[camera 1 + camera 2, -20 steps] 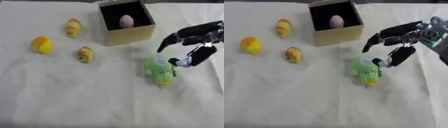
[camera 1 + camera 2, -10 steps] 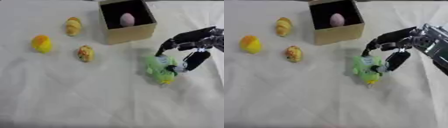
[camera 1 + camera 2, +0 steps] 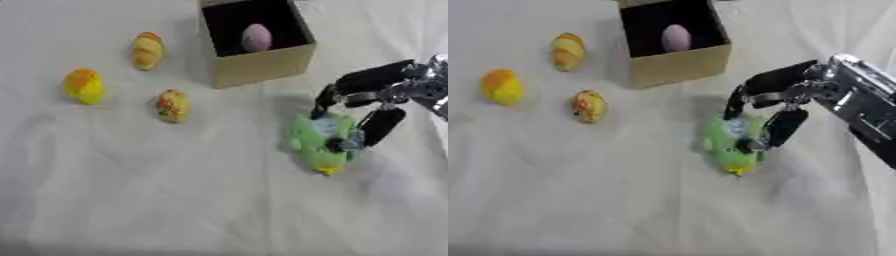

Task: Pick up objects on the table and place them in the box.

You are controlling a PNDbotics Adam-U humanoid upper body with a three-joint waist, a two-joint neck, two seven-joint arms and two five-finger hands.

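Note:
A green plush toy point(image 3: 317, 146) with a yellow tip lies on the white cloth, right of centre. My right hand point(image 3: 798, 90) reaches in from the right edge and arches over it. Its fingers point(image 3: 326, 96) come down at the toy's far side and the thumb point(image 3: 378, 126) presses its right side, so the toy is pinched between them. It still rests on the cloth. The open tan box point(image 3: 262, 67) stands behind it with a pink egg point(image 3: 256, 37) inside. My left hand shows in neither view.
Three small egg-like things lie to the left: a yellow-orange one point(image 3: 83, 86), a yellow striped one point(image 3: 147, 50) and a yellow-red one point(image 3: 172, 105). The white cloth point(image 3: 175, 200) is wrinkled near the front.
My right hand has dropped down and to the left onto the green toy, and its fingers and thumb have drawn in around it. The toy has stayed in place.

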